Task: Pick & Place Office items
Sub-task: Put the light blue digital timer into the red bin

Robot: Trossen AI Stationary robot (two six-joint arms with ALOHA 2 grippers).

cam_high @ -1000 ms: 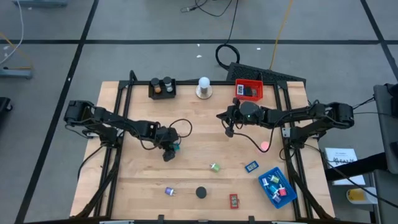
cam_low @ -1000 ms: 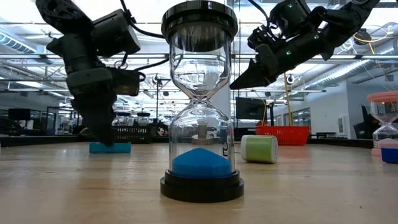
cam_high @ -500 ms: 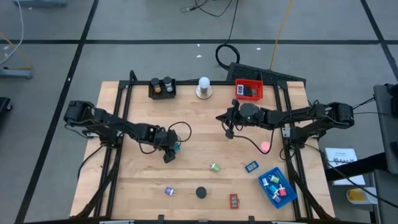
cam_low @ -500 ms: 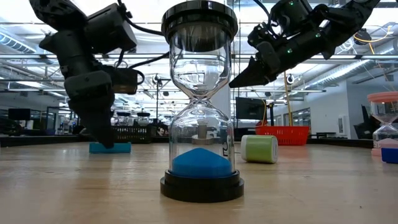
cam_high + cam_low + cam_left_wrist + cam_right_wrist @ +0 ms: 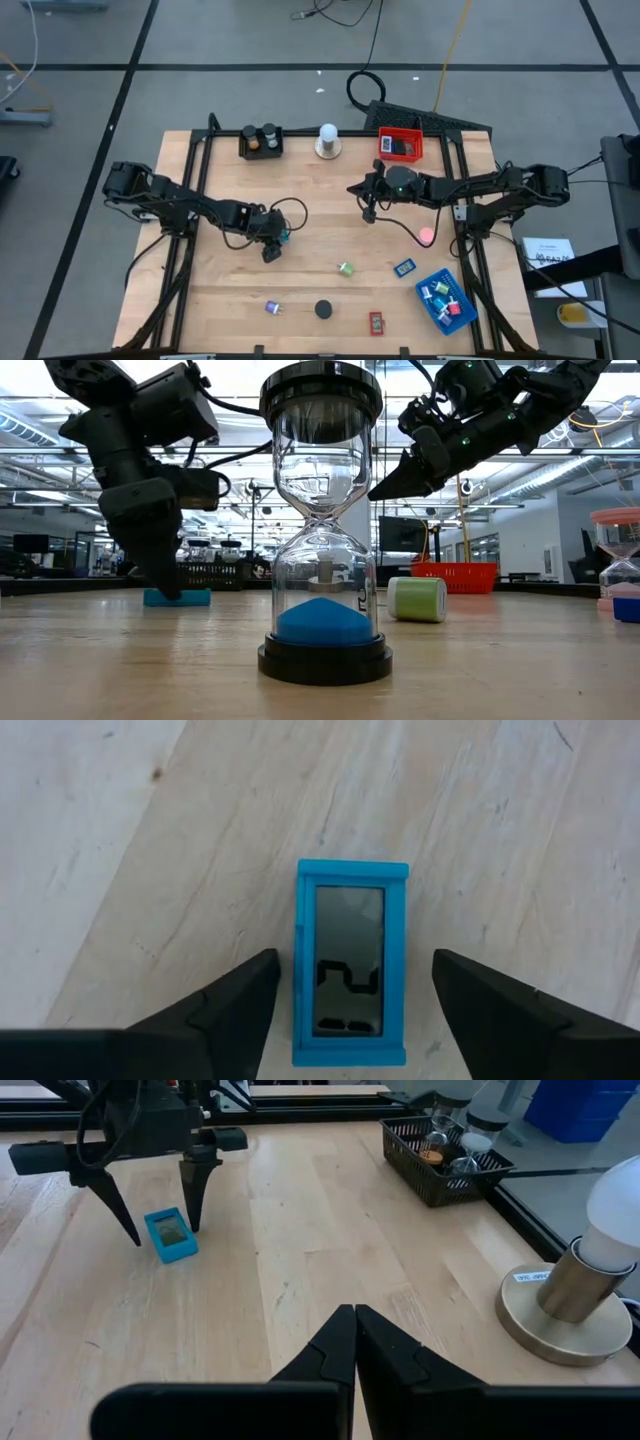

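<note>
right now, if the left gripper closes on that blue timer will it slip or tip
Probably neither. The blue timer lies flat on the table, so tipping is unlikely. Its straight plastic frame looks rigid but smooth; the open left gripper straddles it squarely, which should limit slipping.

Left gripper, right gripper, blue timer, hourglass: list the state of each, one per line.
Left gripper: open, fingers astride the timer.
Right gripper: shut, empty, above the table.
Blue timer: flat on the table, not gripped.
Hourglass: upright, blue sand all in the bottom bulb.
</note>
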